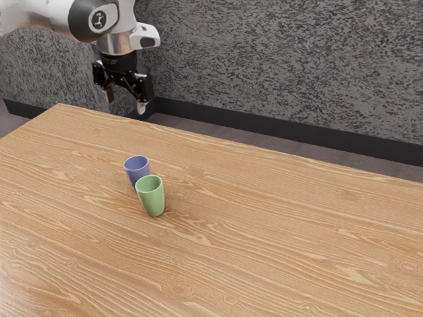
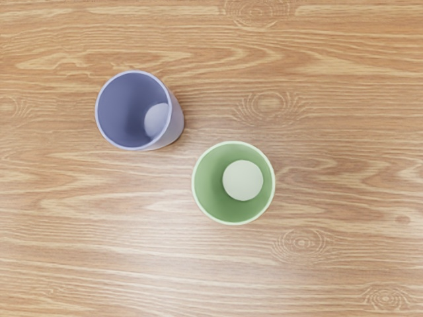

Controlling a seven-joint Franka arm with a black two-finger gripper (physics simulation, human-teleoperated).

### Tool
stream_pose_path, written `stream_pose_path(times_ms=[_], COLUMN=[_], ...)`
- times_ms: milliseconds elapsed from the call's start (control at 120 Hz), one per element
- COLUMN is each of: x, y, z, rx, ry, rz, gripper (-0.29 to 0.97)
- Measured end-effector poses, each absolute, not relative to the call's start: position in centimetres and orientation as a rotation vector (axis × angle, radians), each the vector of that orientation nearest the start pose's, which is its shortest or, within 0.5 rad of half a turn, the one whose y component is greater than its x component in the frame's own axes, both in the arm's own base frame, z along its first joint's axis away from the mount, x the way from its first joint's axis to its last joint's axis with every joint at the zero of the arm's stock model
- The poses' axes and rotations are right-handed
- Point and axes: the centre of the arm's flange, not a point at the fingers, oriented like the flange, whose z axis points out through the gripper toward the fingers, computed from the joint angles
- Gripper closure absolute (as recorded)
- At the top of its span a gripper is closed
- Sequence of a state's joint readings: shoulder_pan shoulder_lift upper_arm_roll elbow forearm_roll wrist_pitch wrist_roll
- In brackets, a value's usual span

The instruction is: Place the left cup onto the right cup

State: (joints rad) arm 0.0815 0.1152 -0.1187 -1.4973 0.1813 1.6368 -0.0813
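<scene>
Two cups stand upright on the wooden table (image 1: 264, 251), close together but apart. The blue-purple cup (image 1: 137, 170) (image 2: 137, 111) is the one nearer the exterior view's left and farther back. The green cup (image 1: 151, 195) (image 2: 232, 183) stands just in front of it, toward the exterior view's right. My gripper (image 1: 125, 98) hangs high above the part of the table where both cups stand. Its black fingers (image 1: 141, 103) are spread apart with nothing between them. From above, both cups look empty.
A speckled grey wall (image 1: 297, 59) with a dark baseboard runs behind the table. The table's far edge (image 1: 198, 129) appears below my gripper in the exterior view. Bare wood surrounds the cups on all sides.
</scene>
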Motion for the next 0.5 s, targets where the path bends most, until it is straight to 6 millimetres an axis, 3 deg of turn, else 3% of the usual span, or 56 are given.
stream_pose_path(times_ms=[242, 500], x=[61.9, 64.4], y=[3.5, 5.0], z=[56.8, 53.6], rx=[-2.966, -2.961], ry=[-0.186, -0.271], rz=[-0.073, -0.142], gripper=[0.0, 0.0])
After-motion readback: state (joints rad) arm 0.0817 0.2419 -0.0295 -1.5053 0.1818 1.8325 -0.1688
